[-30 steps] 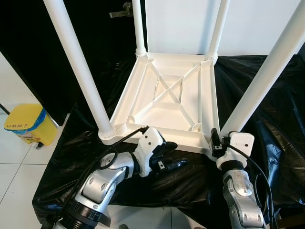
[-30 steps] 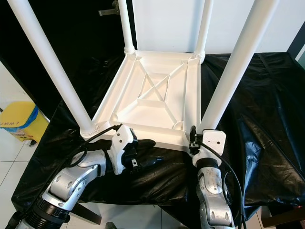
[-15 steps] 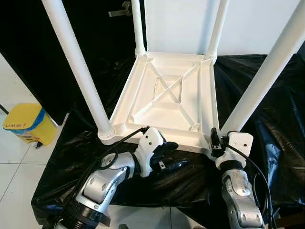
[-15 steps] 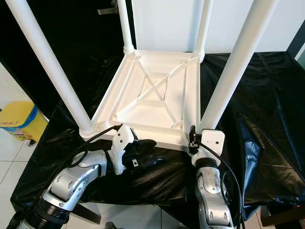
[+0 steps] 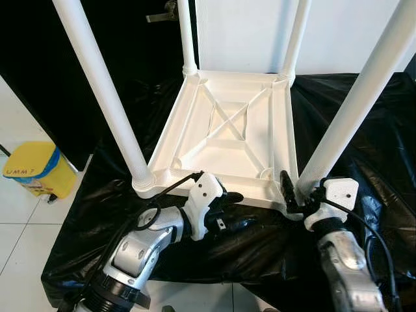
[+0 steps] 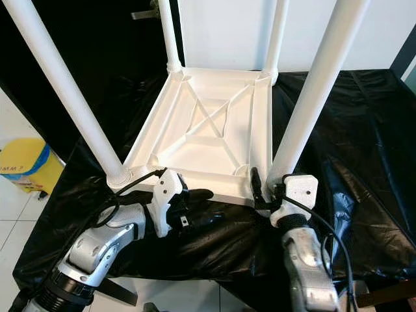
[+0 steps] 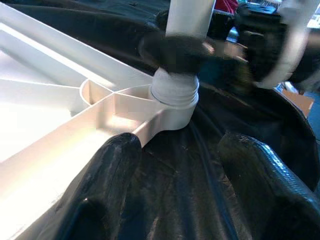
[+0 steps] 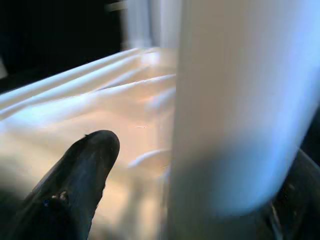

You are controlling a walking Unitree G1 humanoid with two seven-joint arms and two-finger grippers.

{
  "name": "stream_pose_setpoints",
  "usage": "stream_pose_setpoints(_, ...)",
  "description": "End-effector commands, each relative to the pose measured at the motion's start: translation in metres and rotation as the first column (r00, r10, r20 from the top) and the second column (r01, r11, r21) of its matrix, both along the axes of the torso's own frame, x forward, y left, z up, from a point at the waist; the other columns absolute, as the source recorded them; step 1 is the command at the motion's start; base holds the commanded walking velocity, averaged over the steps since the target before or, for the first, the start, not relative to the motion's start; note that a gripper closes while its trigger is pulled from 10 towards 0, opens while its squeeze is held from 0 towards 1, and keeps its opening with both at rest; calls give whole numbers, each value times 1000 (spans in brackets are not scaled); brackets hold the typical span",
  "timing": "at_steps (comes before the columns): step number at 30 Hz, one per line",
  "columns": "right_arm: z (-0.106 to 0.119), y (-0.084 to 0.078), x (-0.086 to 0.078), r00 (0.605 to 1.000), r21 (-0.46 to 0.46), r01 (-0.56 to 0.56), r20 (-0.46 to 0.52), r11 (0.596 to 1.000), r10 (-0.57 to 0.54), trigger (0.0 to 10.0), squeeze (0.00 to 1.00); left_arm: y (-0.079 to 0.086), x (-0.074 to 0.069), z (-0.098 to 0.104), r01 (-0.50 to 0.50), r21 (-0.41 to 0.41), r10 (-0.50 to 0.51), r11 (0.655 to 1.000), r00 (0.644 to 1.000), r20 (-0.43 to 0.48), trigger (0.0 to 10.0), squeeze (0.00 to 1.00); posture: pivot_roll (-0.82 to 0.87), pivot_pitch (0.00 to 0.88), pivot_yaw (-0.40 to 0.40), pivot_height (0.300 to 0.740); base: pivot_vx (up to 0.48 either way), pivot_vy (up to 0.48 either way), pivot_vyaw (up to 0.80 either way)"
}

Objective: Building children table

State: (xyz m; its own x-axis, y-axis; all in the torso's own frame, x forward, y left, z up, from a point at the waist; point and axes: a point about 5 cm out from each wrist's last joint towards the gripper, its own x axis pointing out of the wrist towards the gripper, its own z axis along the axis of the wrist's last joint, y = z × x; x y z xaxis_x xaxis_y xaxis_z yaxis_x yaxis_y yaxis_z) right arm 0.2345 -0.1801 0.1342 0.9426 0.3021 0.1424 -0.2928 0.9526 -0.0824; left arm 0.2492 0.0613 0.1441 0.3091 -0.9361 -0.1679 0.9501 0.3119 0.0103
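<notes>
Nearest the camera, the left pincer (image 5: 229, 211) is seen with its black fingers spread apart, resting against the near edge of the upturned white tabletop (image 5: 231, 133), nothing clamped between them. Beside it, the right pincer (image 6: 263, 190) is placed around the base of the near right leg (image 5: 354, 107), one finger on each side of the tube at its threaded socket; contact is blurred in the right wrist view, so a firm clamp is judged likely but not confirmed. The tabletop lies underside up on a surface covered with black plastic sheeting (image 5: 364, 110), ribs and cross brace exposed. The near left leg (image 5: 104, 97) is seated in its corner collar. Further back, the far left leg (image 5: 187, 36) and far right leg (image 5: 296, 36) stand in their sockets. All four legs are thus judged fitted; what seems left is final tightening of the near right leg and turning the table upright. On the floor at the left, a yellow bin (image 5: 32, 170) carries dark lettering read as "UMM?", partly cut off. No other writing is legible. A dark door with a lever handle (image 5: 162, 13) is seen behind.
</notes>
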Motion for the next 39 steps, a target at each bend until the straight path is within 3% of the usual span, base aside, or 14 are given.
stream_pose_setpoints(1, -1, 4, -1, 997, -1, -79, -18, 997, 79, 10000, 0, 2, 4, 2, -19, 12, 18, 1000, 1000, 14, 10000, 0, -179, 39, 44, 740, 0, 0, 0)
stream_pose_setpoints(8, -1, -12, 14, 972, -122, -229, -86, 966, 220, 10000, 0, 2, 9, 5, -15, 12, 15, 1000, 999, 29, 10000, 0, -180, 10, 47, 740, 0, 0, 0)
stream_pose_setpoints(20, -10, -20, 23, 937, -186, -335, -171, 924, 305, 10000, 0, 1, 12, 6, -16, 10, 15, 1000, 999, 38, 10000, 0, -179, 1, 51, 740, 0, 0, 0)
stream_pose_setpoints(21, -14, -21, 27, 932, -194, -345, -185, 918, 311, 4353, 0, 1, 11, 6, -12, 9, 12, 1000, 999, 37, 10000, 0, -179, 1, 54, 740, 0, 0, 0)
stream_pose_setpoints(24, -14, -21, 27, 932, -194, -345, -185, 918, 311, 4353, 0, 1, 11, 6, -12, 9, 12, 1000, 999, 37, 10000, 0, -179, 1, 54, 740, 0, 0, 0)
stream_pose_setpoints(25, -16, -22, 31, 931, -199, -348, -190, 916, 312, 0, 0, 0, 11, 6, -9, 10, 9, 1000, 999, 37, 10000, 0, -176, 1, 55, 740, 0, 0, 0)
stream_pose_setpoints(36, -25, -27, 33, 950, -172, -271, -205, 947, 235, 0, 0, 1, 8, 4, -7, 16, 6, 1000, 1000, 29, 10000, 0, -171, 10, 53, 740, 0, 0, 0)
stream_pose_setpoints(37, -25, -26, 31, 966, -151, -209, -187, 966, 180, 10000, 0, 1, 7, 3, -3, 15, 3, 1000, 1000, 26, 10000, 0, -178, 11, 53, 740, 0, 0, 0)
stream_pose_setpoints(39, -25, -26, 31, 966, -151, -209, -187, 966, 180, 10000, 0, 1, 7, 3, -3, 15, 3, 1000, 1000, 26, 10000, 0, -178, 11, 53, 740, 0, 0, 0)
